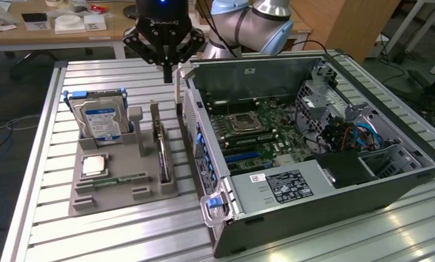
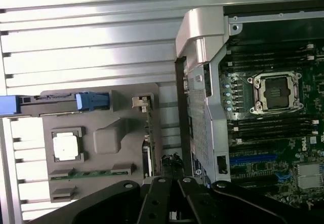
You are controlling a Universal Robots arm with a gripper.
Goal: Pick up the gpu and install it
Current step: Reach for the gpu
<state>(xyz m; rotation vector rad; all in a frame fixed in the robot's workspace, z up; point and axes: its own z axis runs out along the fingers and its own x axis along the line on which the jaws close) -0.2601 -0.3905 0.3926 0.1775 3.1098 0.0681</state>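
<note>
Nearest in the exterior view is the slatted metal desk (image 1: 115, 229). On it, toward the exterior view's right, an open computer case (image 1: 312, 218) lies on its side. A grey latch handle (image 1: 213, 210) sticks out at the case's near corner. Inside the case are a labelled silver-grey box (image 1: 288, 185), then the motherboard (image 1: 272, 136) with its bare processor socket (image 1: 243, 123).

Toward the exterior view's left, just beside the case, sits a grey parts holder (image 1: 123, 191). A narrow green memory stick (image 1: 119, 179) stands on its long edge in its near part, and a square silver processor chip (image 1: 95, 164) lies just behind the stick.

The gpu (image 1: 162, 150) stands on its long edge in a slot along the side of the holder that faces the case. It is upright, its brownish face shows, and it runs from near to far. In the wrist view its silvery bracket sits at the end of the card farthest from the exterior camera.

Farther back in the holder, a silver hard drive (image 1: 103, 123) with a blue label stands upright in a blue-trimmed cradle.

Beyond these, the black gripper (image 1: 166, 76) hangs above the far end of the holder, close to the far corner of the case. Its fingers are pressed together and point down. It is higher than the gpu and apart from it, so the card rests in its slot ungrasped.

Behind the gripper rises the grey and blue arm (image 1: 254, 22). Past the arm, a wooden table (image 1: 28, 38) carries small white boxes.
</note>
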